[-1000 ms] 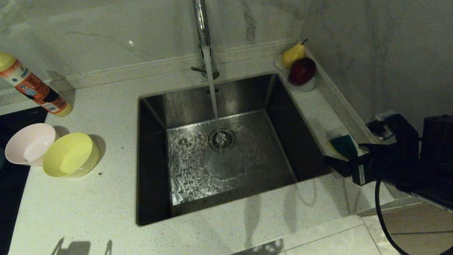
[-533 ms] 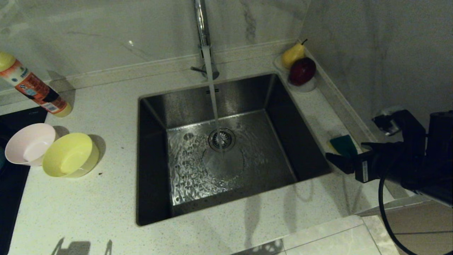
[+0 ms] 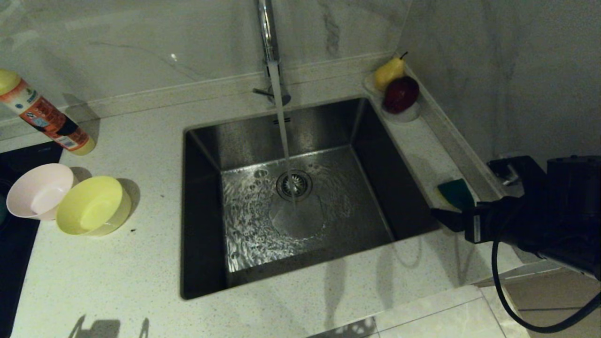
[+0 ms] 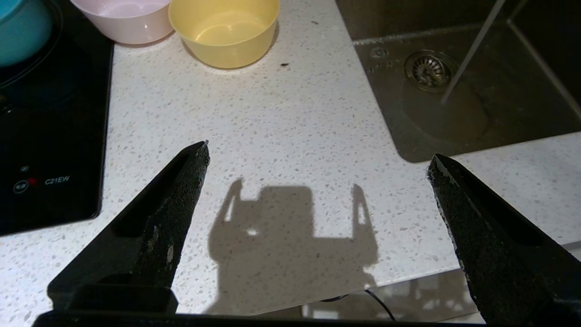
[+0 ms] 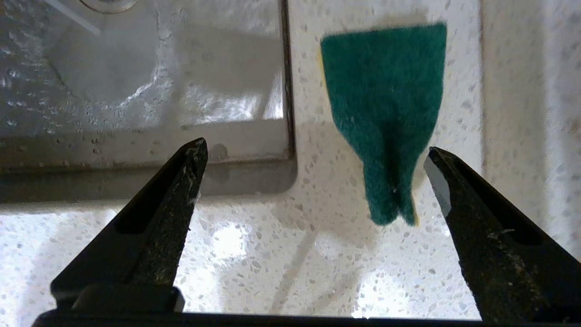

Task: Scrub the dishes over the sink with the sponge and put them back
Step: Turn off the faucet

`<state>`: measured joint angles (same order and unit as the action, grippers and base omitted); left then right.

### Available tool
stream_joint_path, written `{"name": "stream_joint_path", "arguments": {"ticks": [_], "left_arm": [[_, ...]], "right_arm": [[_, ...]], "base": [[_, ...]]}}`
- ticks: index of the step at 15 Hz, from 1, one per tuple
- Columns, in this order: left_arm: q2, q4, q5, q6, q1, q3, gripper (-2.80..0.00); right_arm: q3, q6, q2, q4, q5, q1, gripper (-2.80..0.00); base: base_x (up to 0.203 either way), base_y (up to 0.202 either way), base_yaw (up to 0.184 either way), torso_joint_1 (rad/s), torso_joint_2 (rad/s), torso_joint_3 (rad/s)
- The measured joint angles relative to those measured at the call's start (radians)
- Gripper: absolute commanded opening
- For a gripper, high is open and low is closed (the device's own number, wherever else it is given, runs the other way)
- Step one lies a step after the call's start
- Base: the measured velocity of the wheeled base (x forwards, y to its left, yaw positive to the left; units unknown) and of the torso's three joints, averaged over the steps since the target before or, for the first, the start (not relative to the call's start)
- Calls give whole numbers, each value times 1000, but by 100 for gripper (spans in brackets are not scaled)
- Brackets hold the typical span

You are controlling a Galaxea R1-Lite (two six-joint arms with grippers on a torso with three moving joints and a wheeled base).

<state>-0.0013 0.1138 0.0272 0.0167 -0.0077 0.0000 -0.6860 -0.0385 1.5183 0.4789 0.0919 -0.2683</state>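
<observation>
Green scouring pad up, the sponge [image 5: 386,113] lies on the narrow strip of speckled counter [image 3: 291,300] just beside the sink [image 3: 206,216], on its right side, and I have not picked it up. Nothing is scrubbed yet, as far as I can judge: the pink bowl [image 3: 37,190] and the yellow bowl [image 3: 94,204] sit touching each other on the counter left of the sink, and the blue bowl [image 4: 18,27] shows best in my left wrist view, resting on the black cooktop [image 4: 50,136] next to them. Water runs from the tap [image 3: 267,33] onto the drain [image 3: 294,184]. So the whole job is ahead: take the sponge, fetch a bowl, scrub it over the sink, set it back, three times over.

My right gripper [image 5: 313,154] hangs low over the counter at the sink's near right corner, pointing down at the sponge, jaws spread wide and empty; the sponge's near end lies between the tips, close to one finger. My left gripper [image 4: 317,152] is parked above bare counter in front of the bowls, jaws wide too, holding nothing.
</observation>
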Motion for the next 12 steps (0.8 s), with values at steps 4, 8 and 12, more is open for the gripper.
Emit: {"name": "stream_joint_path", "arguments": {"ticks": [4, 8, 12], "left_arm": [[0, -1, 0, 0, 0, 0, 0], [0, -1, 0, 0, 0, 0, 0], [0, -1, 0, 0, 0, 0, 0]], "right_arm": [[6, -5, 21, -1, -2, 21, 0], [4, -20, 34, -3, -11, 26, 0], [-10, -19, 46, -2, -13, 26, 0]], "base": [[0, 0, 0, 0, 0, 0], [0, 0, 0, 0, 0, 0], [0, 0, 0, 0, 0, 0]]}}
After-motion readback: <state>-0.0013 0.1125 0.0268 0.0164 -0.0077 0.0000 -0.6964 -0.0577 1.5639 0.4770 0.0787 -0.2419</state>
